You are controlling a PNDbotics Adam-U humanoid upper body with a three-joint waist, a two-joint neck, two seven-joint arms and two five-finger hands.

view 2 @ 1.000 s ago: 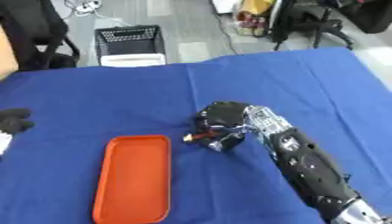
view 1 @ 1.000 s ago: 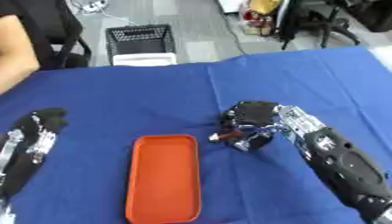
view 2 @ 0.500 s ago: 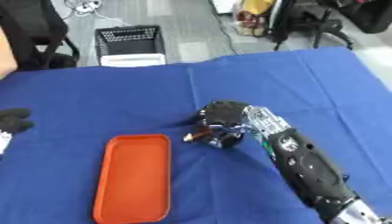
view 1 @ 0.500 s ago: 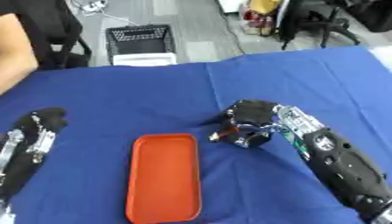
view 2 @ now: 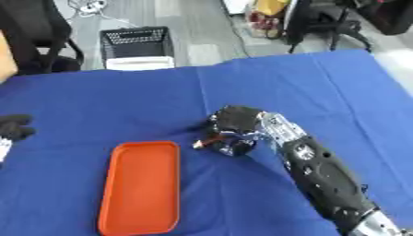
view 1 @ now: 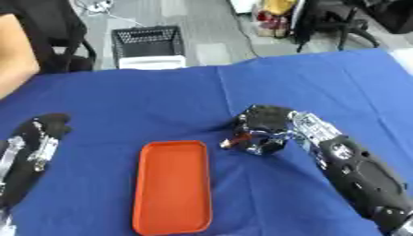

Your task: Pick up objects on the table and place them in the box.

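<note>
An orange tray (view 1: 171,189) lies lengthwise on the blue table cloth, with nothing in it. My right hand (view 1: 263,126) is down on the table just right of the tray's far end, fingers curled round a small red and dark object (view 1: 229,143) whose tip points toward the tray. My left hand (view 1: 36,140) hovers open at the left edge, fingers pointing away from me.
The blue cloth (view 1: 161,99) covers the whole table. Beyond its far edge stand a black wire basket (view 1: 147,40) on the floor and office chairs. A person's arm (view 1: 14,60) shows at the far left, off the table.
My right hand has hardly moved, only closed its fingers more. The left hand has stayed put.
</note>
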